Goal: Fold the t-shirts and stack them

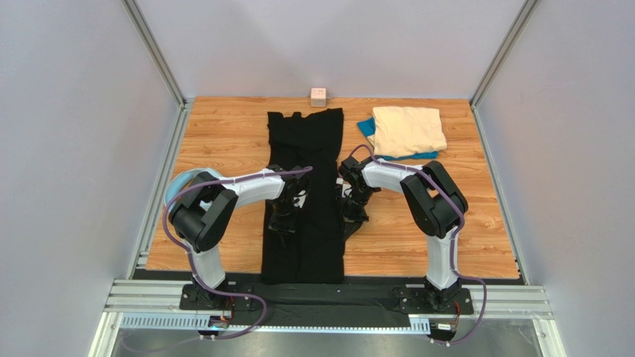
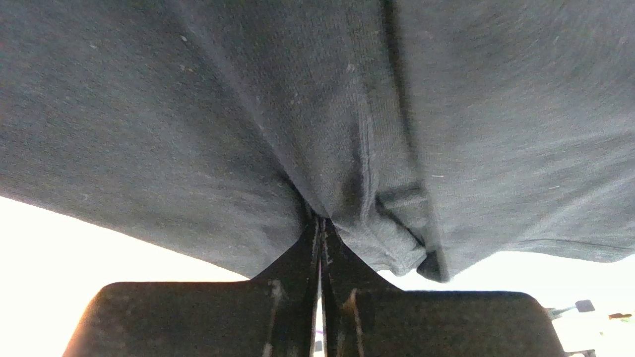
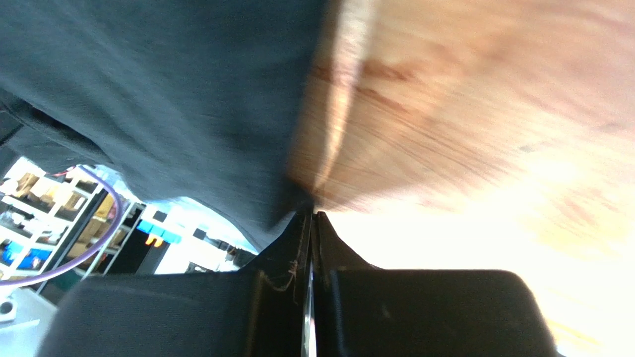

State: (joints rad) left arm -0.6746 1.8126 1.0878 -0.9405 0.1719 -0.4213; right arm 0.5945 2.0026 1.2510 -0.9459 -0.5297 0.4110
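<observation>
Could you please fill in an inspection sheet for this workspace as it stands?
Surface: wooden table, no damage seen.
Job's things: black shirt folded into a long strip, centre; cream shirt folded on blue shirt, far right.
Clutter: pink cube at far edge; light-blue ring under left arm.
Grippers: left gripper shut on black shirt; right gripper shut, seemingly pinching its right edge.
Cables: purple cables along both arms.
Surroundings: grey walls, metal frame.

I work in a robotics lab: blank grey panels (image 1: 67, 149) on aluminium posts (image 1: 153, 52) box in my wooden desk (image 1: 223, 126), and past my right fingers (image 3: 276, 297) stand cluttered shelves (image 3: 30, 193) (blurred, contents unreadable).
</observation>
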